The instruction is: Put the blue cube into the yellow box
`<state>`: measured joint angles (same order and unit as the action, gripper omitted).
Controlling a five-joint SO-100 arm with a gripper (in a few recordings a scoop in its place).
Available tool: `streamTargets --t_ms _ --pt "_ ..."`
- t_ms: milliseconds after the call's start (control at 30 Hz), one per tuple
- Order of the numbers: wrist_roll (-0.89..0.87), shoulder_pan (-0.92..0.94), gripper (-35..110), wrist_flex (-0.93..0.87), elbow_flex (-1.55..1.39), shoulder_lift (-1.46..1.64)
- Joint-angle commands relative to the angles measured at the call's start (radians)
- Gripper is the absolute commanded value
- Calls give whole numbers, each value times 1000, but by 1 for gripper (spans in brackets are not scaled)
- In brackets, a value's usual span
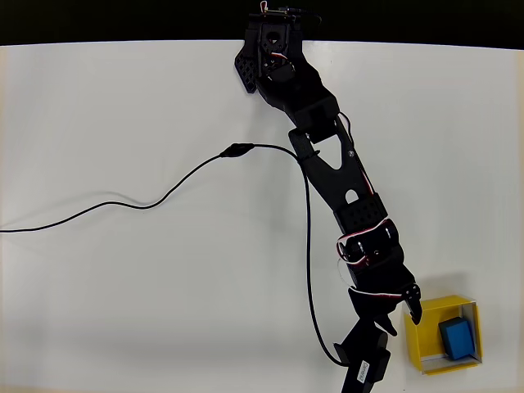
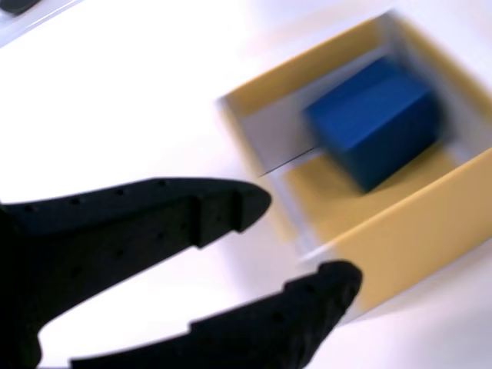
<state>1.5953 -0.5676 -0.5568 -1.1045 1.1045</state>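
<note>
The blue cube [image 1: 457,337] lies inside the yellow box [image 1: 416,345] near the table's lower right corner in the overhead view. My gripper [image 1: 403,318] hovers just left of the box, one fingertip over the box's far-left corner. In the wrist view the blue cube [image 2: 377,123] rests on the floor of the yellow box [image 2: 415,231], free of my fingers. There my gripper [image 2: 304,240] is open and holds nothing, with both black fingers [image 2: 154,219] just outside the box's wall.
A black cable [image 1: 147,205] runs across the white table from the left edge to my arm [image 1: 336,164] and down to the wrist. The table's far edge lies along the top of the overhead view.
</note>
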Motion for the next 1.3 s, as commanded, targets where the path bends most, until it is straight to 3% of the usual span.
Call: streamTargets --t_ms 0,300,733,1267 --pt "-12 3 18 -14 -160 492" --pt "-14 9 18 118 -664 841" --pt "12 49 19 163 -1200 1226" --pt "34 350 16 -72 -1651 1718"
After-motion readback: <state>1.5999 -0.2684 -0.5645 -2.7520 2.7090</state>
